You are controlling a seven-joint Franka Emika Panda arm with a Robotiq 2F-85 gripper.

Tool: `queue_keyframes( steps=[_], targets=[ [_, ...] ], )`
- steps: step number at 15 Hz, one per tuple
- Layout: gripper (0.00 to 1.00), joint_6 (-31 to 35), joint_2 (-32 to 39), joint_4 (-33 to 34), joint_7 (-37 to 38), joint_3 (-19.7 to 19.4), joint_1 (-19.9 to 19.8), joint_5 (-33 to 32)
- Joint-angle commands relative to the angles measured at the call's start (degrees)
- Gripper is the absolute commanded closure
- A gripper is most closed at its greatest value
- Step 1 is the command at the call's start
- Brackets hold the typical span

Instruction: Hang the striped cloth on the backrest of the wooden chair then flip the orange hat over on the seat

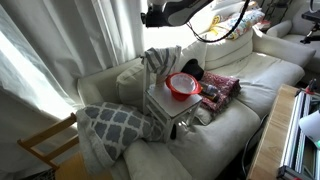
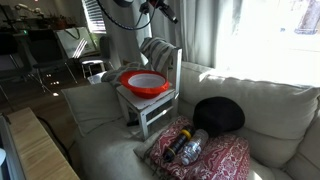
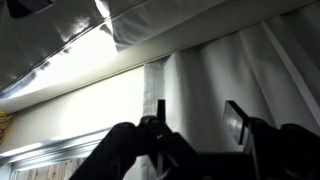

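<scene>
The striped cloth (image 1: 160,60) hangs over the backrest of the small whitish wooden chair (image 1: 166,106), which stands on the sofa. It shows in both exterior views, cloth (image 2: 160,50) and chair (image 2: 141,104). The orange hat (image 1: 183,85) lies on the seat with its pale inside and red rim facing up (image 2: 145,83). My gripper (image 1: 153,14) is high above the chair near the curtain (image 2: 164,12). In the wrist view its fingers (image 3: 198,120) are open and empty, facing the curtains.
A grey lattice pillow (image 1: 115,125) lies on the sofa next to the chair. A red patterned fabric bundle (image 2: 212,158) with a bottle (image 2: 188,147) and a black hat (image 2: 220,115) lie on the other side. A tan-brown chair (image 1: 50,145) stands beside the sofa.
</scene>
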Motion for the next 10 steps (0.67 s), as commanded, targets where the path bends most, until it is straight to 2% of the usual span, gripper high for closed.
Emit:
queue_keyframes(
  steps=[1,2,4,7,10],
  targets=[
    [0.05,-3.54,-2.91,-1.24,-0.11,1.24,-0.57,0.05],
    [0.01,-4.56,-4.52,-1.97,-2.55,2.83,-1.87,1.24],
    [0.00,-6.82,-9.35,-4.96,-10.20,6.82,-5.61,4.17],
    [0.00,-9.71,-17.19,-11.03,-23.00,12.85,-12.58,12.86],
    [0.00,-11.10,-23.96,-17.40,-35.97,16.38,-18.32,23.50]
  ],
)
